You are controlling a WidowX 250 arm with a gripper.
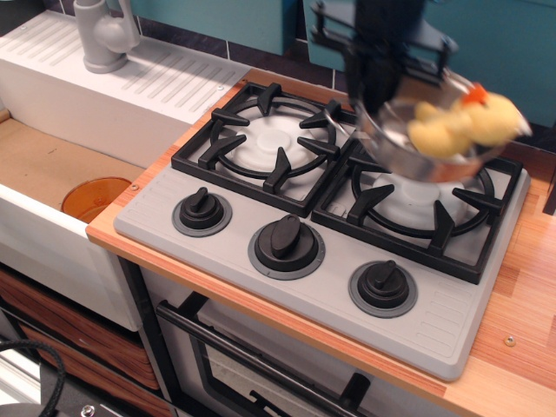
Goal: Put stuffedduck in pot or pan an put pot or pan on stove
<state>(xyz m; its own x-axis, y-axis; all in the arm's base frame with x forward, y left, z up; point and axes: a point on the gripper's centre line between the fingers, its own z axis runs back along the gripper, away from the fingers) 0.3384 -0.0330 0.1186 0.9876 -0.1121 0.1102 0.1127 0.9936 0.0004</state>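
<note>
A shiny steel pan (408, 156) hangs tilted in the air above the right burner grate (426, 204) of the grey stove (347, 287). The yellow stuffedduck (460, 126) with its orange beak lies inside the pan, toward its right side. My dark gripper (375, 95) comes down from the top of the frame and is shut on the pan's left rim. The image is motion-blurred around the pan and arm, and the fingertips are hard to make out.
The left burner grate (269, 143) is bare. Three black knobs (287, 239) line the stove front. A white sink (52, 174) with a grey tap (104, 35) and an orange cup (94, 198) lies to the left. Wooden counter (521, 304) runs on the right.
</note>
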